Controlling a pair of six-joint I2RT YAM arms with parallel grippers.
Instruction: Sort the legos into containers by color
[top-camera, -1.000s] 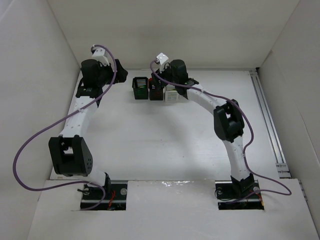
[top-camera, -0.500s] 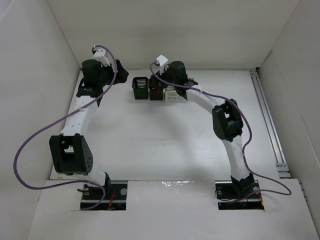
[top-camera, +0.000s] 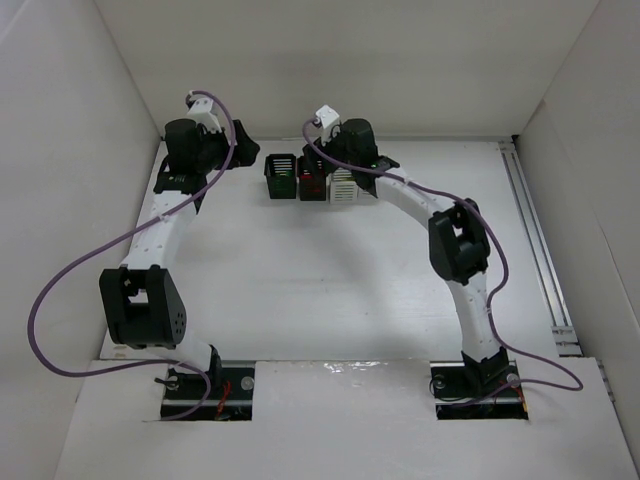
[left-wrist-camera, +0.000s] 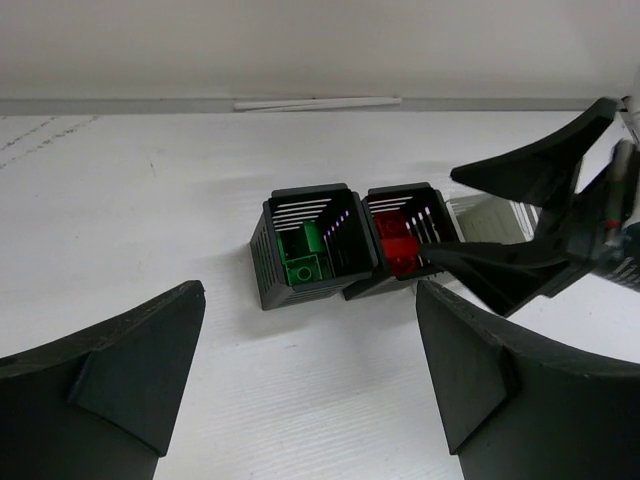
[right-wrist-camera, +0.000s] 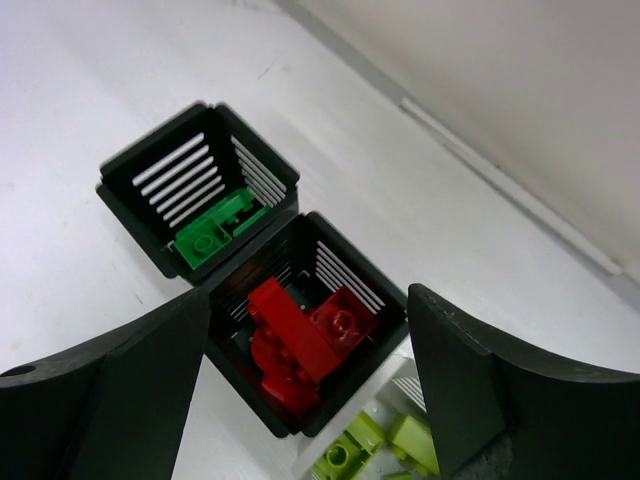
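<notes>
Four containers stand in a row at the back of the table. The left black basket (right-wrist-camera: 165, 165) (top-camera: 280, 176) holds green legos (right-wrist-camera: 205, 238) (left-wrist-camera: 303, 262). The middle black basket (right-wrist-camera: 352, 262) (left-wrist-camera: 440, 215) holds red legos (right-wrist-camera: 300, 345) (left-wrist-camera: 397, 243). The white basket (right-wrist-camera: 405, 385) (top-camera: 343, 188) holds yellow-green legos (right-wrist-camera: 350, 455). My right gripper (right-wrist-camera: 310, 300) (top-camera: 322, 172) hangs open right above the red basket, with nothing between its fingers. My left gripper (left-wrist-camera: 310, 320) (top-camera: 228, 150) is open and empty, high over bare table, short of the green basket.
In the left wrist view, the right gripper's black fingers (left-wrist-camera: 510, 265) cover most of the white basket. The back wall (top-camera: 350, 70) rises just behind the row. A metal rail (top-camera: 535, 230) runs along the table's right side.
My right gripper's jaws have spread wider above the basket of red legos. The left arm has hardly moved.
</notes>
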